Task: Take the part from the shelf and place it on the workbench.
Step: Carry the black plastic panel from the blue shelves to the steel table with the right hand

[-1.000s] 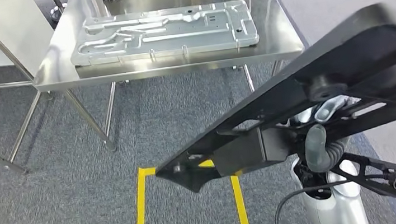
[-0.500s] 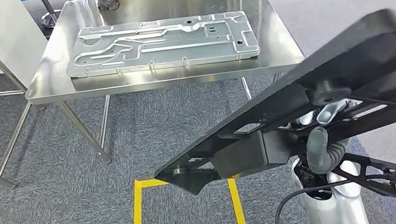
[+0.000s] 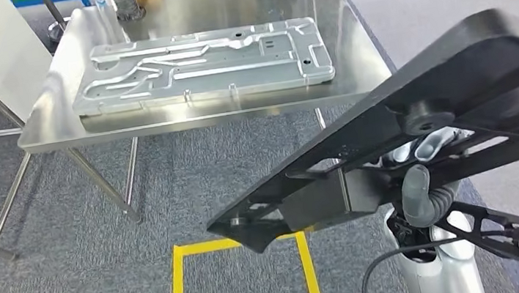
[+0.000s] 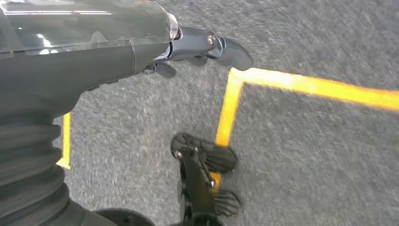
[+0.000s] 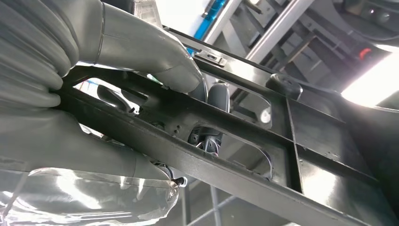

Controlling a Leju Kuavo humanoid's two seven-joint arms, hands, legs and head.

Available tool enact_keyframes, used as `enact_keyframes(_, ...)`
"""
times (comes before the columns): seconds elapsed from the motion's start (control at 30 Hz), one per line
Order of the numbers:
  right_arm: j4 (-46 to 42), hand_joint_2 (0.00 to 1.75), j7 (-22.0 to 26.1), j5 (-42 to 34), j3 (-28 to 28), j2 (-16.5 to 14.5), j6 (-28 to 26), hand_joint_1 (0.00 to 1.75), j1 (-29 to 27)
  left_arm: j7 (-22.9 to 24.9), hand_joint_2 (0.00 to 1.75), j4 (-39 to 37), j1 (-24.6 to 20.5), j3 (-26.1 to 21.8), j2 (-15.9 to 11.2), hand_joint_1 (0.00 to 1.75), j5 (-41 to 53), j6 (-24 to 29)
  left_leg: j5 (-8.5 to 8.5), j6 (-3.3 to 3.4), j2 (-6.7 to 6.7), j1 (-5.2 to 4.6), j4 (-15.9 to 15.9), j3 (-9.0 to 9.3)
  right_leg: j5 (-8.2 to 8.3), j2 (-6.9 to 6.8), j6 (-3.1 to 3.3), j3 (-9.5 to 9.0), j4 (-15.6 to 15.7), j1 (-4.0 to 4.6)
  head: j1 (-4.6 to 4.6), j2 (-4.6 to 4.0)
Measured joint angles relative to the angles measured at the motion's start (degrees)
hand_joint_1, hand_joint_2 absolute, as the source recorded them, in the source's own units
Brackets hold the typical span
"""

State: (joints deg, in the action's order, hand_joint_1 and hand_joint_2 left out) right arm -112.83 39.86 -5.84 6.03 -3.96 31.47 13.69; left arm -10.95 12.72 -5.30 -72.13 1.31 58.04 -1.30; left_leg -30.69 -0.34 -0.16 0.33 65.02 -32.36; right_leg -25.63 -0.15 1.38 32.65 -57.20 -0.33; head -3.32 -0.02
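A: Where's the part?
B: Black part (image 3: 415, 110) sits in the robot's right hand (image 3: 422, 172), tilted, low end over the yellow floor tape (image 3: 180, 281), short of the workbench (image 3: 349, 48).
A: Grip?
B: Thumb (image 5: 141, 49) and fingers (image 5: 219, 96) wrap a rib of the part; held firm.
A: Left hand?
B: Left hand (image 4: 197, 47) hangs over grey carpet (image 4: 320, 155), fingers slightly apart, holding nothing.
A: On the bench?
B: A silver plate (image 3: 203, 64) lies flat on it.
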Motion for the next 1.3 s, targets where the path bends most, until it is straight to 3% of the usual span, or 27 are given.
enact_keyframes(0.07,-0.08,1.75,0.00,0.16,0.00,-0.10,-0.17,1.75,-0.16,-0.06,1.75,0.00,0.05,0.01,-0.01,0.00,0.19,-0.04,-2.84,-0.41,-0.01,0.16,6.83,-4.69,-0.65,0.11,0.22,-0.61,0.04,0.01,-0.01,0.00)
enact_keyframes(0.1,-0.08,1.75,-0.01,0.23,0.00,-0.13,-0.25,1.75,-0.32,-0.07,1.75,0.00,0.14,0.01,-0.02,0.00,0.23,-0.05,-3.62,-0.55,0.00,0.25,8.74,-6.48,-0.99,0.23,0.20,-0.92,0.03,0.01,-0.01,0.00)
enact_keyframes(0.13,-0.09,1.75,-0.01,0.29,0.00,-0.13,-0.32,1.75,-0.47,-0.07,1.75,0.00,0.22,0.01,-0.02,0.00,0.27,-0.06,-3.32,-0.65,0.00,0.32,8.77,-7.38,-1.37,0.35,0.13,-1.34,0.03,0.00,-0.01,0.00)
enact_keyframes(0.17,-0.10,1.75,-0.01,0.32,0.00,-0.13,-0.37,1.75,-0.58,-0.08,1.75,0.00,0.28,0.01,-0.02,0.00,0.31,-0.06,-1.70,-0.64,0.01,0.39,6.74,-7.26,-1.80,0.45,0.01,-1.90,0.02,-0.01,-0.01,0.00)
enact_keyframes(0.23,-0.15,1.75,-0.01,0.31,0.00,-0.13,-0.43,1.75,-0.67,-0.13,1.75,0.00,0.33,0.02,-0.04,0.00,0.38,-0.08,3.73,-0.44,0.02,0.42,-0.67,-5.25,-2.82,0.53,-0.41,-3.23,-0.02,-0.01,0.00,0.00)
enact_keyframes(0.27,-0.17,1.75,-0.01,0.29,-0.01,-0.13,-0.43,1.75,-0.68,-0.16,1.75,0.00,0.34,0.02,-0.05,0.00,0.44,-0.08,5.38,-0.21,0.05,0.31,-3.71,-4.33,-3.31,0.57,-0.72,-3.71,-0.06,0.03,0.00,0.00)
enact_keyframes(0.3,-0.21,1.75,-0.02,0.25,-0.03,-0.13,-0.43,1.75,-0.69,-0.20,1.75,0.00,0.34,0.03,-0.05,0.00,0.50,-0.08,6.34,0.11,0.06,0.17,-5.47,-3.73,-3.74,0.60,-1.09,-3.98,-0.03,0.07,0.00,0.00)
enact_keyframes(0.43,-0.50,1.75,-0.02,0.08,-0.34,-0.13,-0.04,1.75,-0.71,-0.40,1.75,0.00,0.34,0.07,-0.02,0.00,0.69,-0.08,6.12,1.67,-0.12,0.15,-6.35,-2.56,-4.23,0.59,-2.48,-3.96,-1.87,0.09,-0.01,0.00)
enact_keyframes(0.5,-0.66,1.75,0.01,0.02,-0.61,-0.13,0.28,1.75,-0.68,-0.44,1.75,0.00,0.21,0.09,-0.02,0.00,0.71,-0.07,5.67,2.26,-0.17,0.22,-6.55,-1.74,-5.50,0.49,-2.98,-1.00,-6.99,-0.03,-0.01,0.00)
enact_keyframes(0.57,-0.69,1.75,0.02,-0.03,-0.88,-0.13,0.42,1.75,-0.77,-0.42,1.75,0.00,0.16,0.09,-0.02,0.00,0.71,-0.05,4.94,2.58,-0.18,0.15,-6.56,-1.12,-8.36,0.46,-3.36,4.14,-14.27,-0.06,-0.01,0.00)
enact_keyframes(0.63,-0.69,1.75,0.01,-0.07,-1.12,-0.13,0.44,1.75,-0.86,-0.38,1.75,0.00,0.23,0.09,-0.02,0.00,0.71,-0.05,4.04,2.66,-0.24,0.00,-6.55,-0.13,-9.49,0.46,-3.35,7.66,-17.25,-0.03,-0.01,0.00)
enact_keyframes(0.67,-0.69,1.75,0.01,-0.09,-1.18,-0.13,0.44,1.75,-0.87,-0.36,1.75,0.00,0.26,0.09,-0.02,0.00,0.71,-0.05,3.52,2.65,-0.28,-0.10,-6.55,0.58,-8.38,0.46,-3.10,7.98,-15.88,0.05,-0.01,0.00)
enact_keyframes(0.7,-0.70,1.75,0.01,-0.12,-1.23,-0.13,0.44,1.75,-0.86,-0.36,1.75,0.00,0.25,0.09,-0.02,0.00,0.71,-0.05,2.96,2.63,-0.32,-0.22,-6.57,1.37,-6.15,0.46,-2.67,7.47,-12.87,0.17,0.00,0.00)
enact_keyframes(0.77,-0.71,1.75,0.01,-0.17,-1.27,-0.13,0.44,1.75,-0.85,-0.33,1.75,-0.02,0.22,0.09,0.14,0.00,0.71,-0.06,1.85,2.42,-0.38,-0.41,-6.64,2.70,-0.23,0.43,-1.39,5.77,-5.49,0.75,0.01,0.00)
enact_keyframes(0.83,-0.82,1.75,-0.01,-0.27,-1.33,-0.13,0.45,1.75,-0.84,-0.26,1.75,-0.04,0.13,0.09,0.30,0.00,0.70,-0.06,1.17,1.89,-0.43,-0.46,-6.73,3.51,2.74,0.51,-0.57,4.81,-1.58,1.27,0.06,0.00)
enact_keyframes(0.93,-1.05,1.75,-0.02,-0.48,-1.38,-0.15,0.64,1.75,-0.76,-0.20,1.75,-0.05,-0.02,0.10,0.24,0.00,0.66,-0.06,1.50,0.83,-0.34,-0.55,-5.62,4.03,2.39,0.65,-0.14,3.09,-0.14,1.03,0.13,0.00)
enact_keyframes(0.97,-1.10,1.75,-0.01,-0.54,-1.38,-0.16,0.79,1.75,-0.70,-0.20,1.75,-0.05,-0.10,0.10,0.22,0.00,0.63,-0.06,1.44,0.55,-0.29,-0.53,-4.05,3.33,2.18,0.62,0.09,2.24,0.32,0.82,0.11,0.00)
enact_keyframes(1.03,-1.17,1.75,0.02,-0.62,-1.38,-0.19,1.16,1.75,-0.66,-0.20,1.75,-0.05,-0.23,0.11,0.16,0.00,0.57,-0.06,-0.23,0.11,-0.23,-0.28,1.72,-0.05,1.56,0.54,0.33,0.87,0.91,0.55,0.11,0.00)
enact_keyframes(1.1,-1.16,1.75,0.00,-0.67,-1.39,-0.20,1.41,1.75,-0.75,-0.20,1.75,-0.04,-0.12,0.11,0.06,0.00,0.51,-0.04,-3.16,-0.41,-0.22,0.11,7.51,-4.45,0.67,0.74,0.29,-0.02,0.93,0.40,0.10,0.00)
enact_keyframes(1.13,-1.15,1.75,0.00,-0.76,-1.40,-0.20,1.49,1.75,-0.82,-0.20,1.75,-0.04,-0.01,0.11,0.02,0.00,0.50,-0.04,-3.88,-0.71,-0.21,0.31,8.40,-5.83,0.17,0.94,0.15,-0.57,0.91,0.30,0.10,0.00)
enact_keyframes(1.17,-1.14,1.75,-0.01,-0.95,-1.42,-0.20,1.62,1.75,-0.85,-0.20,1.75,-0.04,0.09,0.11,0.00,0.00,0.49,-0.03,-3.43,-1.06,-0.21,0.52,7.51,-6.36,-0.36,1.21,-0.04,-1.20,0.86,0.17,0.10,0.00)
enact_keyframes(1.2,-1.12,1.75,0.00,-1.24,-1.45,-0.20,1.81,1.75,-0.87,-0.21,1.75,-0.04,0.15,0.11,-0.01,0.00,0.49,-0.01,-1.57,-1.42,-0.24,0.73,4.79,-6.00,-0.94,1.45,-0.28,-1.92,0.79,0.03,0.10,0.00)
enact_keyframes(1.27,-1.02,1.75,0.01,-1.85,-1.53,-0.20,2.26,1.75,-0.88,-0.26,1.75,-0.04,0.29,0.11,-0.03,0.00,0.49,0.06,4.06,-1.77,-0.69,1.09,-2.54,-4.34,-2.12,1.89,-0.84,-3.05,0.48,-0.14,0.10,0.00)
enact_keyframes(1.3,-0.94,1.75,0.01,-2.07,-1.58,-0.20,2.43,1.75,-0.86,-0.28,1.75,-0.04,0.36,0.11,-0.05,0.00,0.49,0.09,5.87,-1.53,-0.85,1.10,-5.02,-3.75,-2.60,2.13,-1.18,-3.30,0.32,-0.16,0.10,0.00)
